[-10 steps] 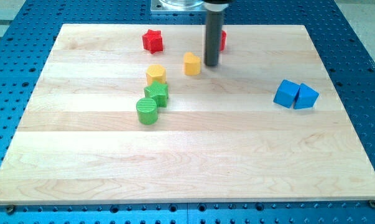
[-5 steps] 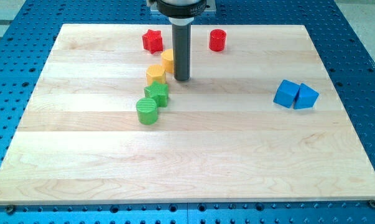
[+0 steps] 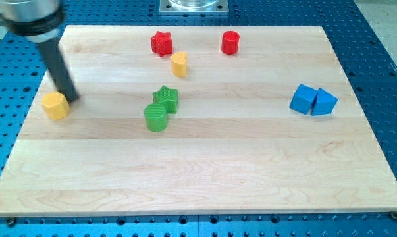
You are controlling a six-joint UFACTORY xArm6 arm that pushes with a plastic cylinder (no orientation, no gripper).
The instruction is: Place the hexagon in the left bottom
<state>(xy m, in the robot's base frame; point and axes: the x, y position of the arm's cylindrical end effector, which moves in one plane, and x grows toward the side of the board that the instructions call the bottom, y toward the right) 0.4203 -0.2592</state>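
Observation:
The yellow hexagon lies near the board's left edge, about halfway down the view. My tip stands just to its right and slightly above, touching or almost touching it. The dark rod slants up to the view's top left corner. A second yellow block, rounded at the top, sits near the view's top centre, below the red star.
A green star and a green cylinder touch each other left of centre. A red cylinder stands near the top edge. Two blue blocks sit side by side at the right. The wooden board lies on a blue perforated table.
The rod swept from the top centre far to the left. The yellow hexagon moved with it from above the green star to the left edge. The other yellow block shifted slightly left.

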